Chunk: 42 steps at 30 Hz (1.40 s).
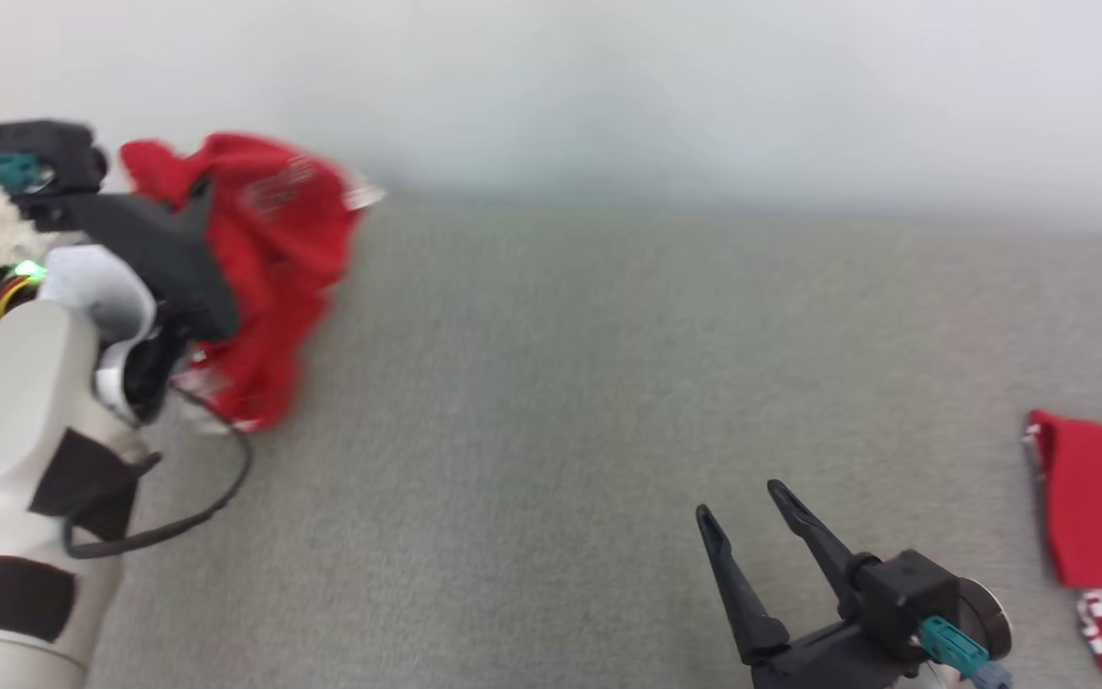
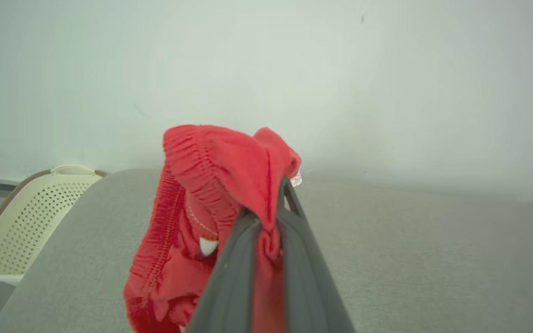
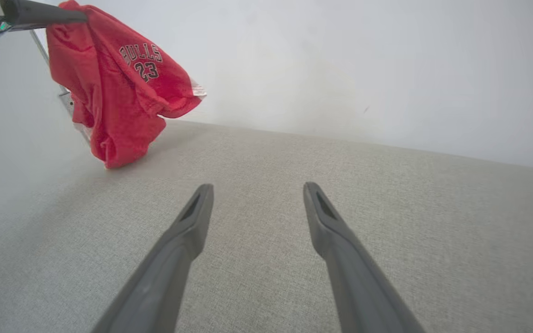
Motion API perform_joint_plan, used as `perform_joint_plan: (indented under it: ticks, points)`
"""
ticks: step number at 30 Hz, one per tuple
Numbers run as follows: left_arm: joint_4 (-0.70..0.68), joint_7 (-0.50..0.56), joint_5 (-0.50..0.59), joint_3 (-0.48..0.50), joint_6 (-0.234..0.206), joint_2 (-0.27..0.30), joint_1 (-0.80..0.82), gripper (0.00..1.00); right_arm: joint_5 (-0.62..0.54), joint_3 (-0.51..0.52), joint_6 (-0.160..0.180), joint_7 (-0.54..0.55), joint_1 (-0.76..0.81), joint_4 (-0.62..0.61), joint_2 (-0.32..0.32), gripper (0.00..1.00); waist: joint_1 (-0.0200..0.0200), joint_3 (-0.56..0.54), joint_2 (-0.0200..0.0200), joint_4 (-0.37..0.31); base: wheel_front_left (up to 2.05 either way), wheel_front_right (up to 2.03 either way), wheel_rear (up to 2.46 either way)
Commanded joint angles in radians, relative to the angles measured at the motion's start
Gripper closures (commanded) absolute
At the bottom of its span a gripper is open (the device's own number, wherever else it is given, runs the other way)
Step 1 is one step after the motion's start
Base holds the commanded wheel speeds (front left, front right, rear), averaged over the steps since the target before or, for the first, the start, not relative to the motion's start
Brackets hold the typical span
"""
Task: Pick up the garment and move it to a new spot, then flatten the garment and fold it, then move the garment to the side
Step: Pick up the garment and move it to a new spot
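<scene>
Your left gripper [image 1: 197, 215] is clamped shut on the red garment [image 1: 269, 249], which hangs bunched over the gray surface's [image 1: 551, 402] far-left end, long axis dangling down. Your right gripper [image 1: 740, 500] is wide open and empty, well apart to the right.

Legible print on the red garment [image 3: 118, 92], right wrist view. Across the cloth ran dark arched lettering [image 3: 140, 52] that read "BULLS" (the first letter sat partly in a fold), and directly beneath it stood the numeral [image 3: 148, 70] "23". In the head view the same print was blurred past reading.
</scene>
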State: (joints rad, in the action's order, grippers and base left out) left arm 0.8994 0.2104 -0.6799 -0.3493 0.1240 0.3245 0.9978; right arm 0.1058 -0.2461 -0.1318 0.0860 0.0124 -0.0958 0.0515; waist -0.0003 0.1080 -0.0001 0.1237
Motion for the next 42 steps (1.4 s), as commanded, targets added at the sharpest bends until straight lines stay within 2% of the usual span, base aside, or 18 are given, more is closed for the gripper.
perform_joint_plan:
  ticks: [1,6,8,13,18,23,24,25,28,33,36,38,42]
  points:
    - [-0.032,-0.002,-0.01,-0.004,0.004,-0.014,-0.015,1.0,0.005,0.007,0.002,-0.008,0.019,0.0,-0.002,0.0,0.0003,-0.158,0.0001,-0.109,0.0,0.0,0.0]
    - [-0.185,0.017,-0.049,-0.013,0.006,-0.071,-0.06,1.0,0.006,0.029,0.002,-0.009,0.037,-0.006,-0.003,0.0,0.0003,-0.191,0.0001,-0.193,0.0,0.0,0.0]
    - [-0.262,0.024,-0.078,-0.009,-0.007,-0.096,-0.087,1.0,0.004,0.032,0.002,-0.001,0.041,-0.014,-0.004,0.0,0.0003,-0.195,0.0001,-0.25,0.0,0.0,0.0]
    - [-0.366,0.03,-0.106,-0.017,-0.029,-0.162,-0.126,1.0,0.0,0.038,0.002,0.006,0.034,-0.029,-0.003,0.0,0.0003,-0.179,0.0001,-0.334,0.0,0.0,0.0]
    - [-0.411,0.017,-0.099,-0.043,-0.057,-0.19,-0.202,1.0,0.003,0.032,0.002,0.005,0.027,-0.035,-0.003,0.0,0.0003,-0.157,0.0001,-0.384,0.0,0.0,0.0]
    - [-0.387,-0.006,-0.069,-0.087,-0.068,-0.183,-0.332,1.0,0.019,0.035,0.002,-0.007,0.036,-0.029,-0.004,0.0,0.0003,-0.15,0.0001,-0.399,0.0,0.0,0.0]
    - [-0.383,-0.015,-0.066,-0.099,-0.062,-0.181,-0.359,0.37,0.02,0.035,0.002,-0.006,0.038,-0.026,-0.004,0.0,0.0003,-0.149,0.0001,-0.399,0.0,0.0,0.0]
    - [-0.373,-0.025,-0.07,-0.105,-0.058,-0.183,-0.388,0.0,0.023,0.032,0.002,-0.006,0.038,-0.023,-0.004,0.0,0.0003,-0.149,0.0001,-0.397,0.0,0.0,0.0]
    - [-0.341,-0.07,-0.026,-0.131,-0.066,-0.16,-0.448,0.0,0.03,0.023,0.002,-0.011,0.035,-0.015,-0.004,0.0,0.0003,-0.151,0.0001,-0.387,0.0,0.0,0.0]
    - [-0.35,-0.243,0.023,-0.126,-0.102,-0.155,-0.539,0.0,0.037,0.035,0.002,-0.021,0.048,-0.008,-0.003,0.0,0.0003,-0.165,0.0001,-0.35,0.0,0.0,0.0]
    - [-0.398,-0.382,0.055,-0.119,-0.112,-0.146,-0.608,0.0,0.036,0.057,0.002,-0.026,0.061,-0.003,-0.003,0.0,0.0003,-0.179,0.0001,-0.316,0.0,0.0,0.0]
    - [-0.446,-0.448,0.08,-0.099,-0.14,-0.135,-0.657,0.0,0.036,0.068,0.002,-0.028,0.068,-0.003,-0.003,0.0,0.0003,-0.188,0.0001,-0.292,0.0,0.0,0.0]
    - [-0.551,-0.475,0.116,-0.06,-0.174,-0.121,-0.785,0.0,0.03,0.086,0.002,-0.036,0.08,0.005,-0.003,0.0,0.0003,-0.202,0.0001,-0.24,0.0,0.0,0.0]
